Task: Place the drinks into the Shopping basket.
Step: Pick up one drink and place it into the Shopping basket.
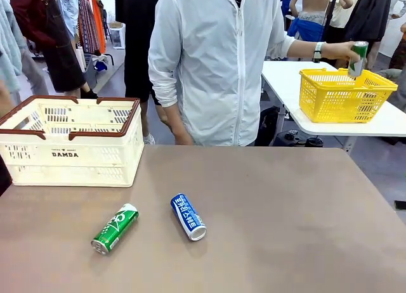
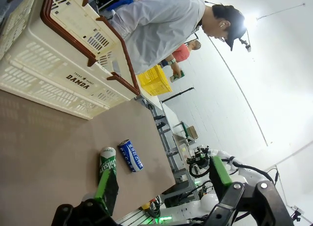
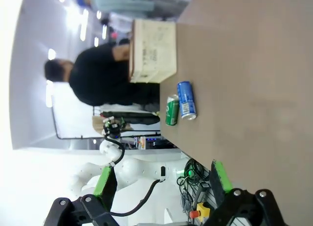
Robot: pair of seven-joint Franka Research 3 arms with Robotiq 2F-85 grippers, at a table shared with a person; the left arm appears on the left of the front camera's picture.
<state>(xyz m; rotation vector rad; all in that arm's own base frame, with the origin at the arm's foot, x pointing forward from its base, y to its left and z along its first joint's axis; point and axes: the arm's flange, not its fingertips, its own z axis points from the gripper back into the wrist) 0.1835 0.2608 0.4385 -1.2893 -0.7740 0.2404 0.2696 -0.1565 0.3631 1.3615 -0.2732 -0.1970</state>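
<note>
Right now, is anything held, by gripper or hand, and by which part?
Neither the left gripper nor the right gripper holds anything; both are open. The person's hand grips a green can by its upper half, above the yellow basket.

Slim green metal can (image 1: 115,228) and blue-and-white metal can (image 1: 188,217) look pretty glossy. Cream slotted plastic crate (image 1: 70,155), upper left, is smooth; brown tabletop (image 1: 285,229) is matt.

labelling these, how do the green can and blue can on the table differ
The green can has white markings; the blue can is blue and white with lettering. The green can's near end points left, the blue can's right. The green can lies left of the blue can, nearer the basket. Both lie on their sides on the table.
</note>
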